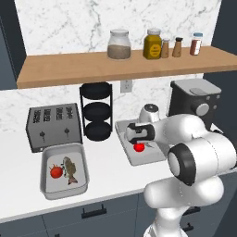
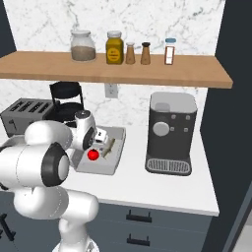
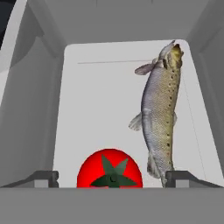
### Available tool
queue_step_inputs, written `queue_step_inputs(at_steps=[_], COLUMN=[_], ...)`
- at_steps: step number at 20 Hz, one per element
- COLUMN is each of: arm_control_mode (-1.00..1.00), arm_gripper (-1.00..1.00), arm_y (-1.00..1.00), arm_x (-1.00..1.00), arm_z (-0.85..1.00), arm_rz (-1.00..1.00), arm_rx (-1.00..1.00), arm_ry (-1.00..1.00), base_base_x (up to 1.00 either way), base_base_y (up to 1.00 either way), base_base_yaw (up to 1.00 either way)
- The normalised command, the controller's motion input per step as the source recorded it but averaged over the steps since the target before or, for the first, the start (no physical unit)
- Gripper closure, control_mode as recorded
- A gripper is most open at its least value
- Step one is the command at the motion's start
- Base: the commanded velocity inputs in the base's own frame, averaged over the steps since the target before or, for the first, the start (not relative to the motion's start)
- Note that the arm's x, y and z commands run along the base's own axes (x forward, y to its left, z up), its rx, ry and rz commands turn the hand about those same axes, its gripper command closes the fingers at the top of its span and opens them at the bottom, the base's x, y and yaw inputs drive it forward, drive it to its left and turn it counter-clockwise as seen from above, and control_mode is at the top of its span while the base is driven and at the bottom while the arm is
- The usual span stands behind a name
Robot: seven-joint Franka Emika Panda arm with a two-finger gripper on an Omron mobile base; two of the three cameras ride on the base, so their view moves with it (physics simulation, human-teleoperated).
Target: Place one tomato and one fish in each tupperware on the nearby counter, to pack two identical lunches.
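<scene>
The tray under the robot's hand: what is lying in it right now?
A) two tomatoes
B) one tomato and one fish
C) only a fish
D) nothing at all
B: the hand view looks down into the tray, where a red tomato sits next to a speckled fish, with the hand open just above the tomato.

Two trays on the counter (image 1: pixel 18 185). Left tray (image 1: pixel 46 159) sits in front of the toaster (image 1: pixel 53 126); inside it a tomato (image 1: pixel 56 171) with a fish (image 1: pixel 69 169) just to its right. Round rack (image 1: pixel 96 111) stands right of the toaster. Right tray (image 2: pixel 115 147), left of the coffee machine (image 2: pixel 170 132), holds a second tomato (image 3: pixel 109 170) beside a second fish (image 3: pixel 161 111). Jars (image 1: pixel 119 44) stand on the shelf (image 1: pixel 69 69) above.
</scene>
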Motion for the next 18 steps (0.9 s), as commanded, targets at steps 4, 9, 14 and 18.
queue_step_inputs(at_steps=[4, 9, 14, 18], arm_control_mode=[-1.0, -1.0, -1.0, -1.0], arm_gripper=[-1.0, -1.0, -1.0, -1.0], arm_y=[0.08, 0.68, 0.73, 0.36], arm_x=[-0.43, -0.66, -0.92, -0.99], arm_z=[0.53, 0.96, 0.79, 0.77], arm_rz=[0.0, 0.03, 0.11, 0.02], arm_rx=[-0.01, -0.14, -0.03, -0.02], arm_ry=[0.03, -0.01, 0.0, -0.02], base_base_x=[0.0, 0.0, 0.0, 0.0], base_base_y=[0.0, 0.0, 0.0, 0.0], base_base_yaw=[0.0, 0.0, 0.0, 0.0])
